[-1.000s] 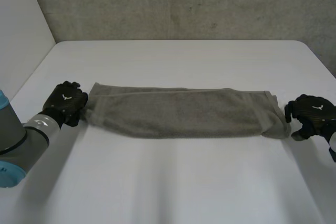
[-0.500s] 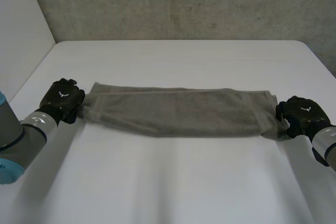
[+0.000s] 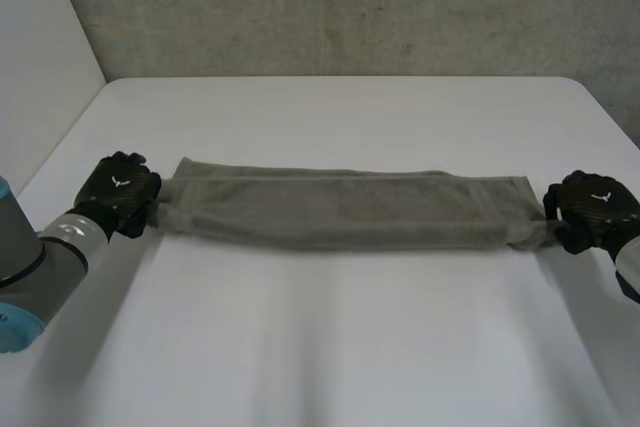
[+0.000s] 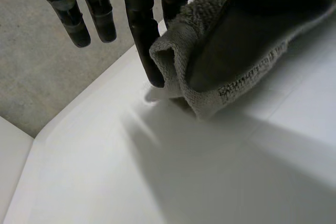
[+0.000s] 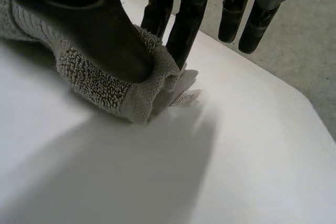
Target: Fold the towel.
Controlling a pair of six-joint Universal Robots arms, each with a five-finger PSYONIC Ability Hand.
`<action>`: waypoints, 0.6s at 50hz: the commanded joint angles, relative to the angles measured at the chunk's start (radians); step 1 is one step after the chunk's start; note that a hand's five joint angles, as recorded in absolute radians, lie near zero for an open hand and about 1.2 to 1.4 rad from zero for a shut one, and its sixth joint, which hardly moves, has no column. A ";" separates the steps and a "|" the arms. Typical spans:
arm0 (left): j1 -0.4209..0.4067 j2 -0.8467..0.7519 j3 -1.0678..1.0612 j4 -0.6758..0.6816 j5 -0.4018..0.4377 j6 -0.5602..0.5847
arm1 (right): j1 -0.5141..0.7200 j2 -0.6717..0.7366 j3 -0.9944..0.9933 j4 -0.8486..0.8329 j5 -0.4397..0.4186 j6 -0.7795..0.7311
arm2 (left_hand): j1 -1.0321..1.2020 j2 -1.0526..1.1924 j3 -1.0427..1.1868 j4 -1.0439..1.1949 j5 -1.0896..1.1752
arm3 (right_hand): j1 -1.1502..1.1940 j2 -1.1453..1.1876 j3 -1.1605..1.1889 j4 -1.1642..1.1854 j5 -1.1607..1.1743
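A grey-brown towel (image 3: pixel 340 209), folded into a long narrow band, lies stretched across the middle of the white table (image 3: pixel 330 347). My left hand (image 3: pixel 120 192) pinches the towel's left end (image 4: pixel 210 77) between thumb and fingers, as its wrist view shows. At the other side my right hand (image 3: pixel 592 210) pinches the right end (image 5: pixel 110 85) the same way, with a small white label (image 5: pixel 184 97) poking out beside the fingers (image 5: pixel 189 19). The band looks taut between both hands.
A grey wall (image 3: pixel 340 7) stands behind the table's far edge. The table's left edge runs close to my left arm (image 3: pixel 40 262), and the right edge lies just beyond my right hand.
My right hand closed on the towel's right end and drew it rightward. The towel went from slack and wide to a thinner, stretched band. The left hand stayed nearly still.
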 commanded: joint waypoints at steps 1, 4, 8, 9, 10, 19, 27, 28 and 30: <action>-0.002 0.004 0.000 -0.006 -0.001 0.001 | 0.007 -0.013 0.006 0.037 -0.008 -0.065 | 0.124 0.099 -0.051 -0.059 0.086 | 0.035 0.063 -0.043 -0.076 0.026; 0.001 0.004 -0.003 -0.008 -0.003 0.001 | 0.003 -0.026 0.014 0.037 -0.016 -0.070 | 0.124 0.099 -0.051 -0.059 0.086 | -0.308 -0.279 -0.043 -0.076 -0.316; 0.006 0.004 -0.014 -0.008 0.001 0.001 | 0.007 -0.036 0.032 0.039 -0.014 -0.071 | 0.124 0.099 -0.051 -0.059 0.086 | -0.602 -0.573 -0.043 -0.076 -0.611; 0.006 0.004 -0.014 -0.008 0.001 0.001 | 0.007 -0.036 0.032 0.039 -0.014 -0.071 | 0.124 0.099 -0.051 -0.059 0.086 | -0.603 -0.574 -0.043 -0.076 -0.612; 0.004 0.004 -0.014 -0.008 0.001 0.001 | 0.009 -0.036 0.041 0.039 -0.017 -0.071 | 0.124 0.099 -0.051 -0.059 0.086 | -0.646 -0.618 -0.043 -0.076 -0.655; -0.005 0.011 -0.025 -0.015 -0.003 0.001 | 0.021 -0.026 0.061 0.028 -0.016 -0.071 | -0.157 -0.182 -0.051 -0.059 -0.195 | -0.664 -0.636 -0.043 -0.076 -0.673; 0.004 0.017 -0.020 -0.029 -0.007 0.004 | 0.021 -0.014 0.060 0.008 -0.017 -0.073 | -0.762 -0.786 -0.051 -0.059 -0.800 | -0.650 -0.621 -0.043 -0.076 -0.659; 0.004 0.020 -0.018 -0.029 -0.007 0.004 | 0.020 -0.002 0.057 -0.007 -0.017 -0.073 | -0.855 -0.880 -0.051 -0.059 -0.893 | -0.580 -0.552 -0.043 -0.076 -0.589; 0.006 0.023 -0.017 -0.031 -0.006 0.004 | 0.020 0.018 0.049 -0.021 -0.014 -0.074 | -0.952 -0.977 -0.051 -0.059 -0.990 | -0.454 -0.426 -0.043 -0.076 -0.463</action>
